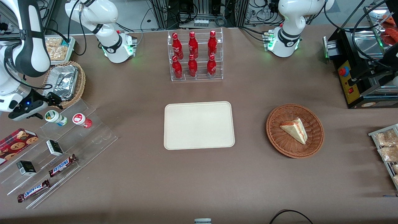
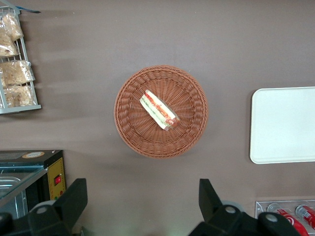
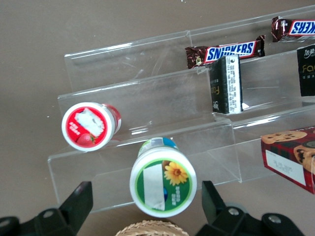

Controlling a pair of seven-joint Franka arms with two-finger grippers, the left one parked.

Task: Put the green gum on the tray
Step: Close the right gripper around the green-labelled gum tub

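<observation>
The green gum [image 1: 56,118] is a small white bottle with a green-rimmed lid, lying on its side on the top step of a clear stepped stand [image 1: 62,149] toward the working arm's end of the table. In the right wrist view the green gum [image 3: 163,182] sits between the two fingers of my gripper [image 3: 145,204], which is open with a gap on both sides. My gripper [image 1: 46,109] hovers well above the bottle. The cream tray [image 1: 199,125] lies flat mid-table with nothing on it, and its edge also shows as the tray [image 2: 283,125].
A red-lidded bottle [image 1: 81,120] lies beside the gum. Snickers bars [image 1: 62,165] and small black boxes [image 1: 54,147] fill the lower steps, with a cookie box on the top one. A wicker basket with a foil pan [image 1: 63,81] stands close by. Cola rack [image 1: 196,56] and sandwich basket [image 1: 294,130] stand farther off.
</observation>
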